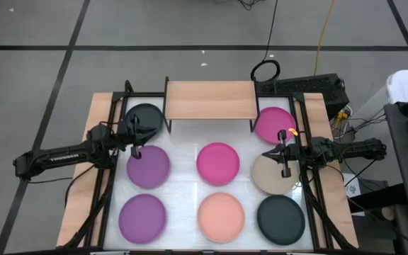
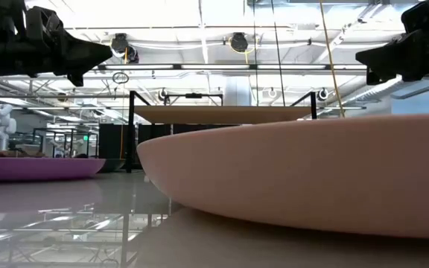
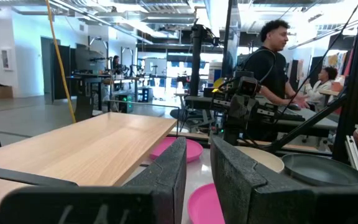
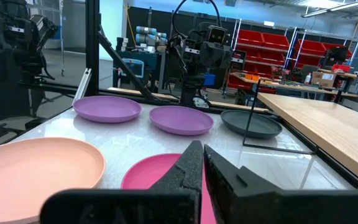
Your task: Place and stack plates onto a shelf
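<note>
- Light-wood rectangular shelf on thin black legs (image 1: 210, 100) stands bare at the far middle of the white tabletop (image 1: 183, 159).
- We count eight round matte plates on the tabletop: black (image 1: 144, 117) and magenta (image 1: 273, 124) flank the shelf; purple (image 1: 148, 166), magenta (image 1: 218, 161), beige (image 1: 270, 177) sit mid-row; purple (image 1: 142, 216), peach (image 1: 221, 215), black (image 1: 280, 217) nearest.
- The left gripper (image 1: 136, 144) hovers between black and purple plates, fingers slightly parted, empty.
- The right gripper (image 1: 285, 159) hovers over the beige plate, fingers nearly together, empty.

Light-wood shelf (image 1: 210, 100) stands bare at the far edge. Eight plates (image 1: 218, 161) lie flat on the tabletop, apparently none stacked.
</note>
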Robot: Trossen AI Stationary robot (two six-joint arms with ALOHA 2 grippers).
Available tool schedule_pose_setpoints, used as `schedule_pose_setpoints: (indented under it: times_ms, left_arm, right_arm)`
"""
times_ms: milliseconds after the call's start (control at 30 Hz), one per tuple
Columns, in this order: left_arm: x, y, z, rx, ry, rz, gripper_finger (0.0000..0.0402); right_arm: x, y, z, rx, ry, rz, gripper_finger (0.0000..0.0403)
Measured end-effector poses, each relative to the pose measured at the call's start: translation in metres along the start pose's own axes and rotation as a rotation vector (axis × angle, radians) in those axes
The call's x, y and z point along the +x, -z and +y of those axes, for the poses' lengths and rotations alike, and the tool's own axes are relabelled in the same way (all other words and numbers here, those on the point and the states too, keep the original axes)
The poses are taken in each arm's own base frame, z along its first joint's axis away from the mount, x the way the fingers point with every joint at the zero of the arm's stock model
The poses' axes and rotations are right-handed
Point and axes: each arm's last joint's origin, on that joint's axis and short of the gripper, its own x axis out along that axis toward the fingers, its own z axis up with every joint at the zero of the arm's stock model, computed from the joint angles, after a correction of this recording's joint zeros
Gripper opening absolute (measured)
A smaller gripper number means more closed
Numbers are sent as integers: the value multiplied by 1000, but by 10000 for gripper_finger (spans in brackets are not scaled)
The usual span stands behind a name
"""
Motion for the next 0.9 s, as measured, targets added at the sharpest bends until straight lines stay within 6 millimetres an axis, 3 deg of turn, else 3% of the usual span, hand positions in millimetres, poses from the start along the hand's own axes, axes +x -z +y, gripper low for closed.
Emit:
schedule_pose_setpoints:
  times_ms: [667, 900]
  left_arm:
    - [0, 0, 0, 0, 0, 0, 77]
    - [0, 0, 0, 0, 0, 0, 77]
  right_arm:
    - [0, -1, 0, 40, 3, -15, 0]
    - [-2, -20, -3, 156, 35, -213, 0]
